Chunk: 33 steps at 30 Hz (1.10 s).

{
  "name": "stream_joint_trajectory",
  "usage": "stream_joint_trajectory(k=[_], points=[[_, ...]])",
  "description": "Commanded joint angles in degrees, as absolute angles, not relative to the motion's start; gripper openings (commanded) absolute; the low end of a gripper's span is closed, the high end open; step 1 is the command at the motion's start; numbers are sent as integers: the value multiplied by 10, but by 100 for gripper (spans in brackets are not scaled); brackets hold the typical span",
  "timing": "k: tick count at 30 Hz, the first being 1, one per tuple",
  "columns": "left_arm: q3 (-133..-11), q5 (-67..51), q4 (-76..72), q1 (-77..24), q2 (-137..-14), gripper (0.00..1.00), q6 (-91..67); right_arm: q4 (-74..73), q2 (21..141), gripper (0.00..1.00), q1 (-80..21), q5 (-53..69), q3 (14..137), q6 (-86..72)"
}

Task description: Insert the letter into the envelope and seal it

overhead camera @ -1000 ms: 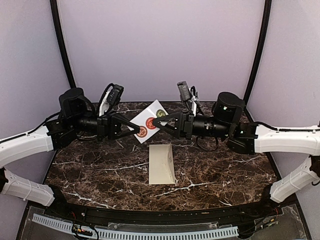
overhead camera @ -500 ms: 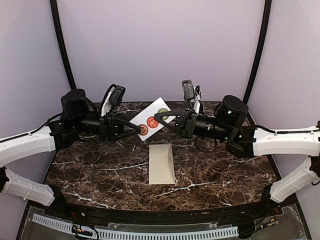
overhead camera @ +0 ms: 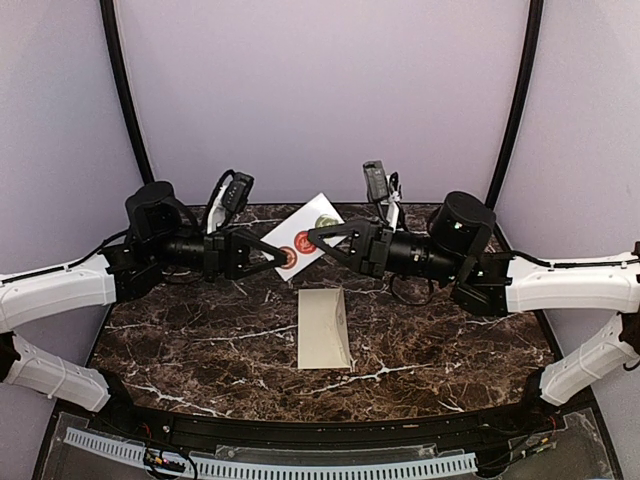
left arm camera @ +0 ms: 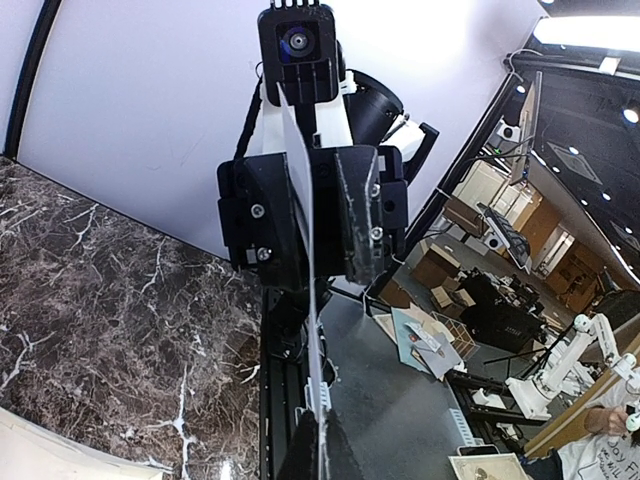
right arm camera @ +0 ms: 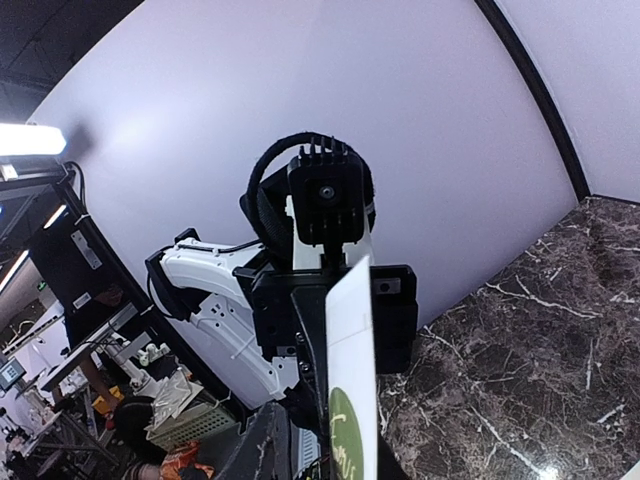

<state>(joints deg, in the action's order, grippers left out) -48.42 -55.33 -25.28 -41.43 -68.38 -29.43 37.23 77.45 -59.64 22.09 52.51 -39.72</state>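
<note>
Desk (overhead camera: 190, 345): dark brown marble-pattern top with thin white veining, bounded by a black rim at its near edge. Resting directly on it: one envelope (overhead camera: 324, 327), plain cream, lying flat about mid-desk, long sides running near to far.

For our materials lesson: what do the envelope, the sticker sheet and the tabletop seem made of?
The envelope: matt cream paper, lying flat with crisp edges. The sticker sheet: thin white paper or card, a mere sliver edge-on. The tabletop: dark, white-veined, slightly glossy; marble or a printed imitation, can't tell.
</note>
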Motion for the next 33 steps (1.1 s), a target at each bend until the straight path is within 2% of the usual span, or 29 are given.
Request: stream_joint_trajectory(k=[1,11,21,26,33], points=[[-474,-551,-300,-418,-682,0,-308,379,782,22,-606,234,535,-397],[-472,-549,-309,-418,-680,0,-313,371,798,23,-613,239,545,-397],[-468,-553,-310,-418,-680,0,-313,375,798,12,-615,237,546,-396],[-470,-553,-312,-418,-681,0,-314,375,802,1,-615,244,551,-394],[-472,-554,-318,-419,-686,0,-317,371,812,0,-619,252,560,-390]])
